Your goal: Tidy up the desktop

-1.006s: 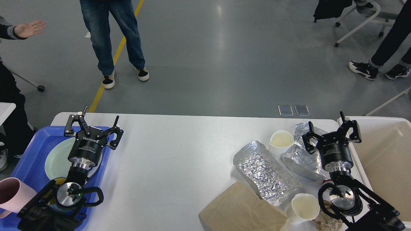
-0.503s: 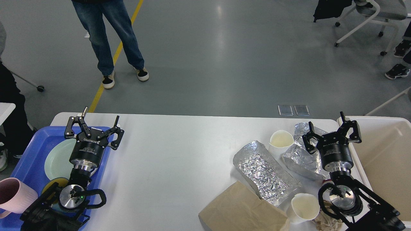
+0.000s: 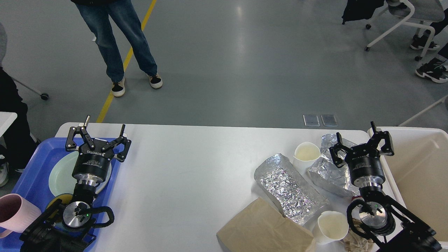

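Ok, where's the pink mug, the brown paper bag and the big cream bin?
pink mug (image 3: 15, 211), head view, its side wall
brown paper bag (image 3: 262, 227), head view, its flat middle
cream bin (image 3: 392, 176), head view, its left rim

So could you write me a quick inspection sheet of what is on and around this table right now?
Surface: white desktop, its middle bare, litter at its right end.
Job's things: foil bags, two paper cups, brown paper bag.
Clutter: blue tray with a pale plate; pink mug; cream bin at right.
Grippers: left gripper open above the tray; right gripper open above the foil. Neither holds anything.
Cables: black loops at both wrists.
Surroundings: person in jeans standing beyond the table; office chair far right.
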